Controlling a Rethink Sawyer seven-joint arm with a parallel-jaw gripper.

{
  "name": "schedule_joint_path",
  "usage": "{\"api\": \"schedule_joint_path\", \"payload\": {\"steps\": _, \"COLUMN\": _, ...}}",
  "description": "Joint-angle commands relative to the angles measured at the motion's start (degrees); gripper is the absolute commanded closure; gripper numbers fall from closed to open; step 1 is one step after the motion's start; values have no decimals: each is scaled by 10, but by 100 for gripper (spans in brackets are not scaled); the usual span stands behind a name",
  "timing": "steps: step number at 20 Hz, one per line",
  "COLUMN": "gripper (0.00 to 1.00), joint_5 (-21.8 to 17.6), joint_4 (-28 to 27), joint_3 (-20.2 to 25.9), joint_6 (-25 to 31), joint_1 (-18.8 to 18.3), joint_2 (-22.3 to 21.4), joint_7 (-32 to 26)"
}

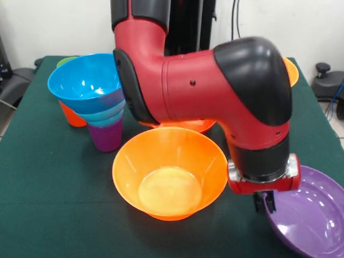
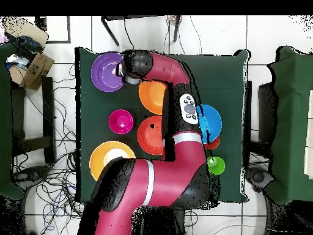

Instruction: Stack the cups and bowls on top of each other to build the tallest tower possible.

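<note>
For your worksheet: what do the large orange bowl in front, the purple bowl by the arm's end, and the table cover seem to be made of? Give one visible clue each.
Large orange bowl: probably smooth plastic, slightly translucent; its bottom glows paler.
Purple bowl: likely glossy plastic; bright highlights streak its inside.
Table cover: seemingly matte green cloth or felt; no shine at all.

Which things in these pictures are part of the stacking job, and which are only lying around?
Part of the job: tower, large orange bowl, large purple bowl, red-orange bowl, magenta bowl, second orange bowl, green cup, gripper.

Lying around: cardboard box, cables.
</note>
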Motion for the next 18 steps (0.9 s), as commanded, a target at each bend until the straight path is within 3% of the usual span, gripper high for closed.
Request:
{"api": "schedule_joint_path", "payload": {"steps": 1, "gripper": 100, "joint_5": -35, "joint_4": 129, "joint_3": -5, "joint_6": -12, "joint_1": 11, "joint_2": -103, "joint_7": -17}}
{"api": "schedule_joint_path", "payload": {"steps": 7, "gripper": 100, "joint_5": -29, "joint_4": 174, "joint_3": -51, "joint_6": 33, "joint_1": 34, "joint_2": -206, "joint_7": 42}}
{"api": "schedule_joint_path", "payload": {"steps": 18, "gripper": 100, "joint_5": -36, "joint_4": 196, "joint_3": -135, "joint_6": 79, "joint_1": 69, "joint_2": -336, "joint_7": 66}}
